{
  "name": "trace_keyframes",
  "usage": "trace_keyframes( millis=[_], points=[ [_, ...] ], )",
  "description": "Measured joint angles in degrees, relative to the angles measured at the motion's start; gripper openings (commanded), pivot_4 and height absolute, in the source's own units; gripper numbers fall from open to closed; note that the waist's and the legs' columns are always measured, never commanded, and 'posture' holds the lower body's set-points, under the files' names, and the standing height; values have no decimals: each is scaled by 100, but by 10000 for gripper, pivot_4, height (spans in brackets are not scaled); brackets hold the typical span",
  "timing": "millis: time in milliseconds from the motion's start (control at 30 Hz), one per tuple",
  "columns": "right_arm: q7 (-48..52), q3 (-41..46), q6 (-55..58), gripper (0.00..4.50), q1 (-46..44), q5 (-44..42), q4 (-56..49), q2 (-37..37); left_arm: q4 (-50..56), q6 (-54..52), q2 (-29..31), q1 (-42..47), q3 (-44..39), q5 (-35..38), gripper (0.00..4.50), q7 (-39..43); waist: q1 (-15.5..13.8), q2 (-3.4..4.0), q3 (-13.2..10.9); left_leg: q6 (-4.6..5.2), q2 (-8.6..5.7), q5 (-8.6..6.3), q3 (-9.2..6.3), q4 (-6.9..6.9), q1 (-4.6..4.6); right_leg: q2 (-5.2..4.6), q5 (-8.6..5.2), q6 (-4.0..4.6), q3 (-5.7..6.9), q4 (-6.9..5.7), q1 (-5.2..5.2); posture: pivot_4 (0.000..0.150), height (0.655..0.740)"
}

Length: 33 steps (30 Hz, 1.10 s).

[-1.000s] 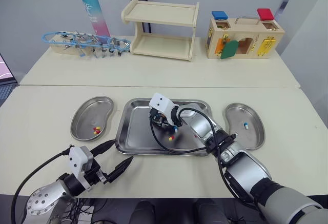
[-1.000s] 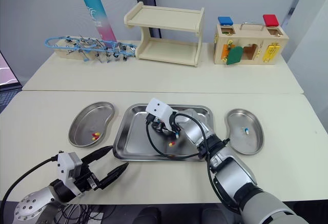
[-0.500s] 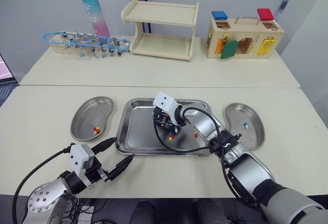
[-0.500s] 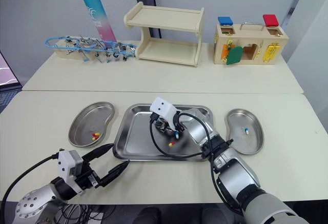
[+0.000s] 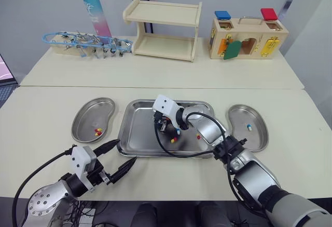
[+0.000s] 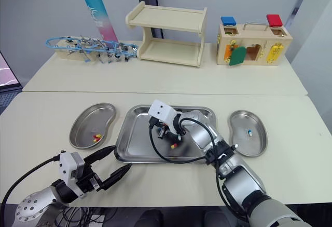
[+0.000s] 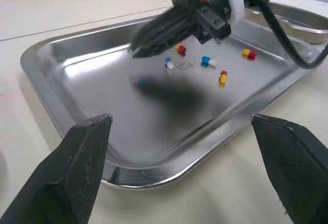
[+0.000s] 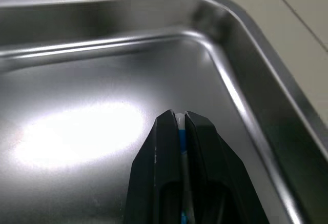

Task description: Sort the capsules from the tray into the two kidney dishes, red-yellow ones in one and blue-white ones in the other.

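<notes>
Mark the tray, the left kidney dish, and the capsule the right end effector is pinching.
tray [image 5: 136, 131]: left eye view, bare floor.
left kidney dish [image 5: 93, 112]: left eye view, bare floor.
blue-white capsule [image 8: 180, 122]: right wrist view, white tip.

2 adjoining cream tables under even light, pale grey wall behind

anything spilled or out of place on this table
Nothing stands out. Red-yellow capsules lie in the left kidney dish, a blue-white capsule in the right kidney dish, the rest inside the tray, one pinched by the right gripper.
</notes>
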<state>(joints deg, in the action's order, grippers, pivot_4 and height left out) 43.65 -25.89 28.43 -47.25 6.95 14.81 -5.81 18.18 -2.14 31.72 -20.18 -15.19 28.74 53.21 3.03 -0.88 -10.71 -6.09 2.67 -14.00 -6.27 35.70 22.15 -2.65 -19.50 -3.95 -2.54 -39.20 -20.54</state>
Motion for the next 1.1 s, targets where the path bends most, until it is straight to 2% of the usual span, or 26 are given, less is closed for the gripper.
trace_keyframes(
  millis=[167, 300, 400, 600, 733, 933, 967, 1033, 1100],
  points=[
    [431, 302, 767, 77, 458, -427, -1743, -784, 190, 3, 318, 71, 176, 45, 45000, 486, -34, 1, 0, 0, -1, 0, 1, 0, 4, -1, 0, 0, 1, 8, 3, 1500, 7400],
    [844, 1135, 1340, 77, 1388, -1041, -3265, -1954, 227, -136, 450, 456, 495, 192, 45000, 876, -151, 4, -2, 0, -4, 0, -7, 3, 23, -3, 0, -1, 12, 17, 1, 1500, 7400],
    [1030, 1841, 1692, 77, 2069, -1421, -3967, -2787, 273, -250, 515, 810, 839, 275, 45000, 1152, -136, 7, -4, 1, -4, 0, -4, 3, 23, -3, 0, -1, 8, 17, -1, 1500, 7400],
    [1097, 2992, 2176, 77, 2946, -1670, -4108, -4229, 296, -367, 434, 1492, 1345, 280, 45000, 1395, -75, 10, -6, 2, -3, 0, 3, 3, 16, -1, 0, -1, 0, 14, 0, 1500, 7400],
    [980, 3205, 2215, 77, 3200, -1684, -3953, -4628, 256, -366, 338, 1657, 1495, 280, 45000, 1494, -57, 10, -6, 2, -3, 0, 5, 5, 17, 0, 0, -1, -1, 17, 2, 1500, 7400],
    [633, 3124, 2221, 77, 3378, -1546, -3577, -4801, 147, -362, 187, 1757, 1504, 272, 45000, 1483, -77, 9, -7, 1, -4, 0, 4, 7, 19, -1, 1, -2, 0, 17, 2, 1500, 7400],
    [601, 3117, 2221, 6233, 3385, -1528, -3556, -4805, 147, -362, 185, 1764, 1504, 272, 45000, 1480, -77, 9, -6, 1, -4, 0, 4, 7, 19, -1, 1, -2, -1, 17, 2, 1500, 7400],
    [581, 3108, 2219, 10746, 3389, -1526, -3494, -4805, 148, -363, 184, 1763, 1504, 273, 45000, 1477, -77, 9, -6, 1, -4, 0, 4, 7, 19, -1, 1, -2, 0, 17, 3, 1500, 7400],
    [573, 3106, 2216, 17173, 3389, -1531, -3463, -4805, 149, -365, 184, 1761, 1504, 274, 45000, 1470, -82, 9, -7, 1, -4, 0, 4, 7, 19, -1, 1, -2, 0, 17, 3, 1500, 7400]
  ],
)
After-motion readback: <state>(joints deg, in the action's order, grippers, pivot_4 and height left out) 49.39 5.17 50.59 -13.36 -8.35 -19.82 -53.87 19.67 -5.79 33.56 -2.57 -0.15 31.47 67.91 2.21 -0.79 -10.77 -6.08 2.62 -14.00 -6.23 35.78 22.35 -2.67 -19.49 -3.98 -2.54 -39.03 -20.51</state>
